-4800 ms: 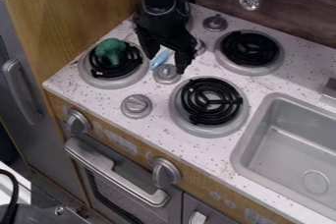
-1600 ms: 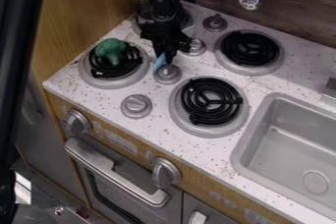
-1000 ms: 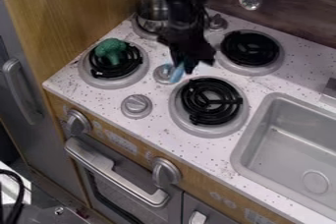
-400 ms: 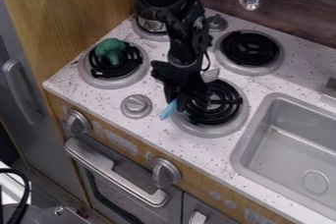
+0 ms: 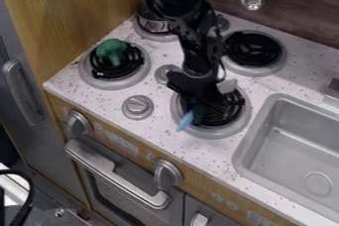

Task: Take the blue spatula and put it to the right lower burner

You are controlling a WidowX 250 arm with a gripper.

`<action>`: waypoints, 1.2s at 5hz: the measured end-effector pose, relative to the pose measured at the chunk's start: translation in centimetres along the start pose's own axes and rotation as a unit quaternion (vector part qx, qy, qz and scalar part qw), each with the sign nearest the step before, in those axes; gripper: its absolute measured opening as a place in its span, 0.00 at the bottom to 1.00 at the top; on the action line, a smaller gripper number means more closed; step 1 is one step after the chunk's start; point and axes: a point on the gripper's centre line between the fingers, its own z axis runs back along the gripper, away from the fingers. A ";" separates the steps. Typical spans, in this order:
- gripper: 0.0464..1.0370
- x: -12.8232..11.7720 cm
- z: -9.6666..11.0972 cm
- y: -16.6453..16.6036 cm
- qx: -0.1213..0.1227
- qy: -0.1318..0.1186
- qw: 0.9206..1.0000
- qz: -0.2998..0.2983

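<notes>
The blue spatula (image 5: 186,120) is held in the closed jaws of the black gripper (image 5: 197,110), over the right lower burner (image 5: 225,130). Its middle is hidden between and behind the jaws; only the two ends show. The blue head juts out below the jaws, its end pointing to the lower left, and the grey handle (image 5: 227,86) sticks out above and to their right, so the long axis slants from lower left to upper right. Whether it touches the coil, I cannot tell. The jaws and spatula cover much of that burner. Farther out, a green toy broccoli (image 5: 113,51) sits on the left lower burner (image 5: 102,85), and the arm partly hides a metal pot (image 5: 152,24) behind.
</notes>
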 end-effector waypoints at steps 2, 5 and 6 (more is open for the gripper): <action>0.17 2.2 -1.1 0.1 0.020 -0.003 1.000 0.005; 0.96 3.1 1.2 1.3 0.020 -0.024 0.999 0.025; 0.96 3.0 4.7 1.5 0.003 -0.061 0.998 0.033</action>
